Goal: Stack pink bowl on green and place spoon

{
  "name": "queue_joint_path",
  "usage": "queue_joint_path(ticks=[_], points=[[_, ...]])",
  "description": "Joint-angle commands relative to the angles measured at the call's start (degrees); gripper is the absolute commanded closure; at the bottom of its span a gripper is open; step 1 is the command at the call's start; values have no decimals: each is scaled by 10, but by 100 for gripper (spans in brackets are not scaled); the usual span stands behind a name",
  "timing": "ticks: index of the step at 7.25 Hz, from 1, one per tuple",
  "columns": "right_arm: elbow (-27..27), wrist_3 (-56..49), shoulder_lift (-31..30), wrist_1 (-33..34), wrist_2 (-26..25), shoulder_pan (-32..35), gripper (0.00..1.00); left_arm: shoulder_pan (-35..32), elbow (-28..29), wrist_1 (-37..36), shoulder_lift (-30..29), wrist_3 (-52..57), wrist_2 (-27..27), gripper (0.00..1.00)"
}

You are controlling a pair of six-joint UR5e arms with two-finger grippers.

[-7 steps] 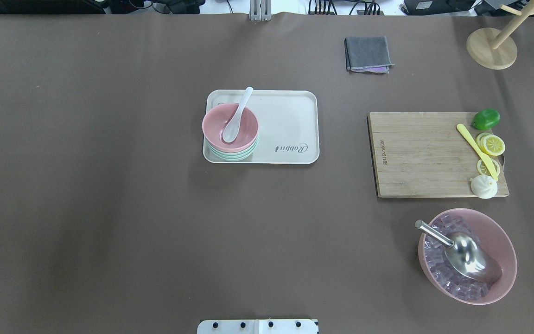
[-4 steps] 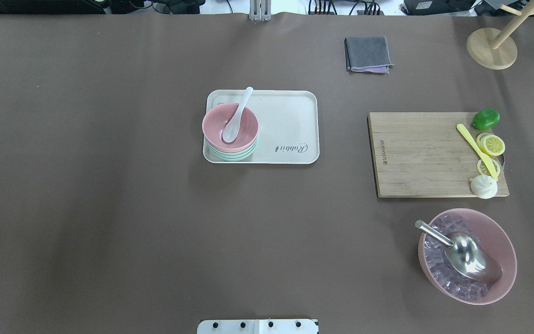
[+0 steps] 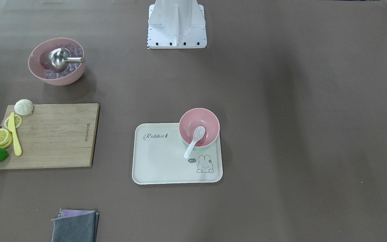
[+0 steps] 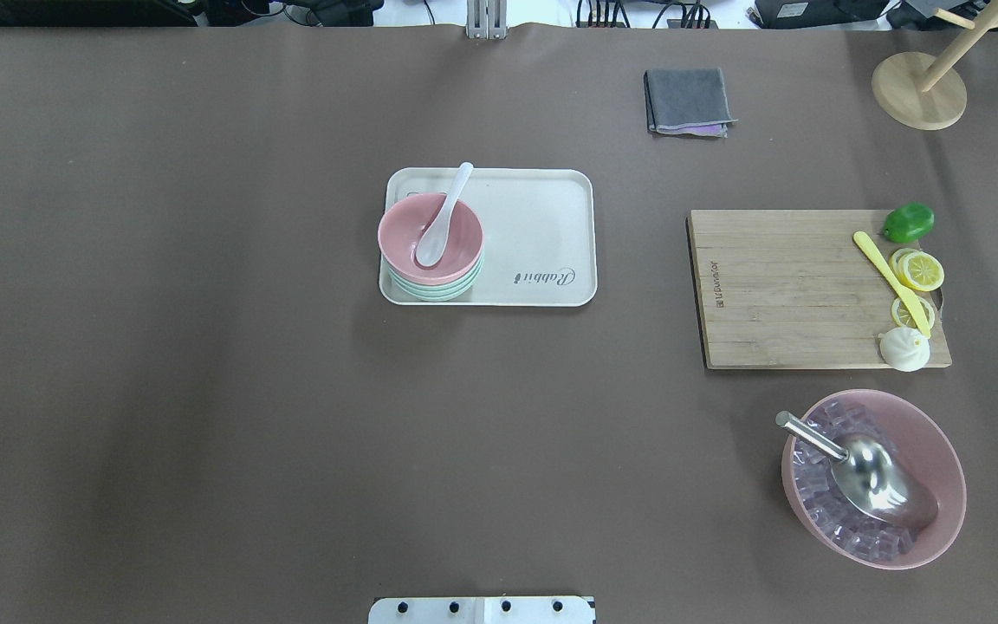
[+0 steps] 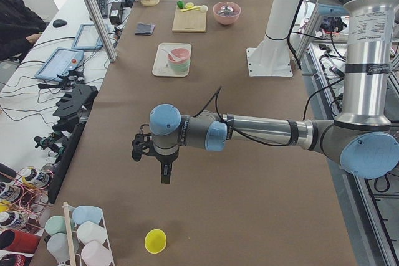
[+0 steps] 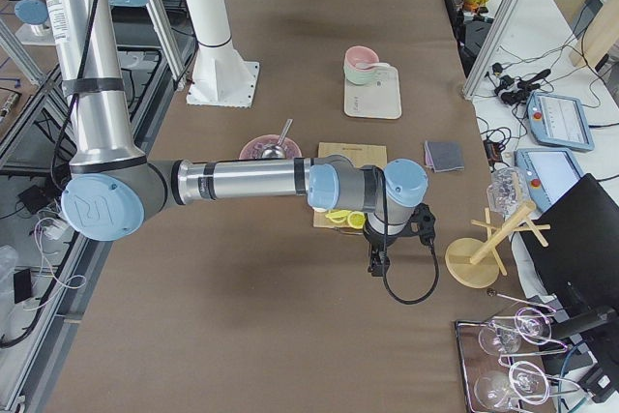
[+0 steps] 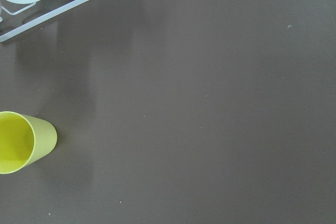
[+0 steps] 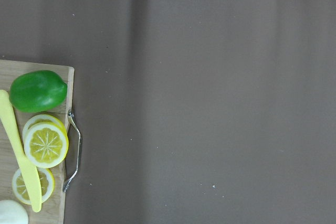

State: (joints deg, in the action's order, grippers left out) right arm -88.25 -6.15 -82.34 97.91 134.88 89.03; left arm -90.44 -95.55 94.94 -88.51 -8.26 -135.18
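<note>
The small pink bowl (image 4: 404, 230) sits nested on the stack of mint-green bowls (image 4: 430, 292) at the left end of a cream tray (image 4: 534, 225). The white spoon (image 4: 441, 224) lies in the pink bowl, its handle over the far rim. In the front-facing view the pink bowl (image 3: 210, 122), the spoon (image 3: 193, 141) and the tray (image 3: 160, 161) show the same. My left gripper (image 5: 164, 172) hangs over bare table far to the left. My right gripper (image 6: 375, 263) hangs far right, past the cutting board. I cannot tell whether either is open or shut.
A wooden cutting board (image 4: 793, 286) holds a yellow knife, lemon slices, a lime and a bun. A larger pink bowl (image 4: 941, 451) holds ice cubes and a steel scoop. A grey cloth (image 4: 688, 100) and a wooden stand (image 4: 919, 91) lie at the back. A yellow cup (image 7: 21, 142) stands beside a cup rack.
</note>
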Motion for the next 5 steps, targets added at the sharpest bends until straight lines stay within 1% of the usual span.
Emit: queue_joint_path(ticks=[1, 5], points=[[-1, 1, 2, 0, 0, 0, 0, 0, -1, 2, -1, 1, 4, 2], [-1, 1, 2, -1, 4, 0, 0, 0, -2, 2, -1, 1, 4, 2]])
